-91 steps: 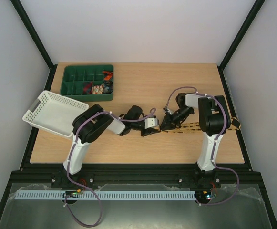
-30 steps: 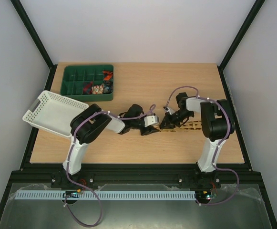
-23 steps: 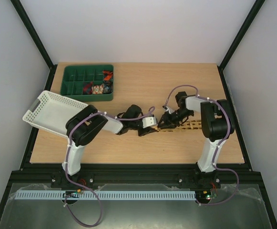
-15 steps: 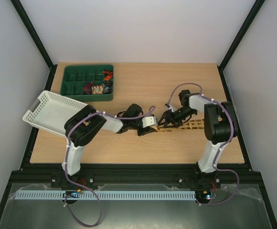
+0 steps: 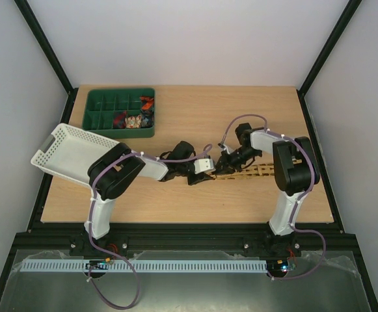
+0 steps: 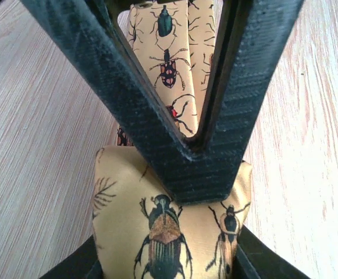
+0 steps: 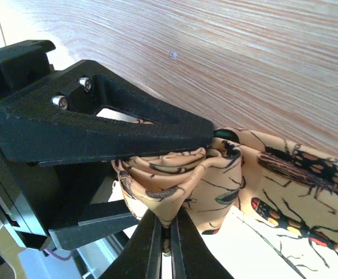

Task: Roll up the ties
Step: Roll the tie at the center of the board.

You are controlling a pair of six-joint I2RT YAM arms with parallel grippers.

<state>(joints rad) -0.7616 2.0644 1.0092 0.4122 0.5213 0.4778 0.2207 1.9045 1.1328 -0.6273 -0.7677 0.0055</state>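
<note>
One tan-gold beetle-print fabric necktie (image 7: 215, 168) part-coiled; my left jaws grip the coil, right jaws pinch it; tail unrolled.

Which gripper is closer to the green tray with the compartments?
Left. The left gripper is mid-table, right of the green tray and nearer the bases; the right gripper faces it from farther right, both on the tie.

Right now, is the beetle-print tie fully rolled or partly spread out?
Partly rolled. A coil of the tie is held between the left gripper and right gripper, while a flat strip runs right along the table.
</note>
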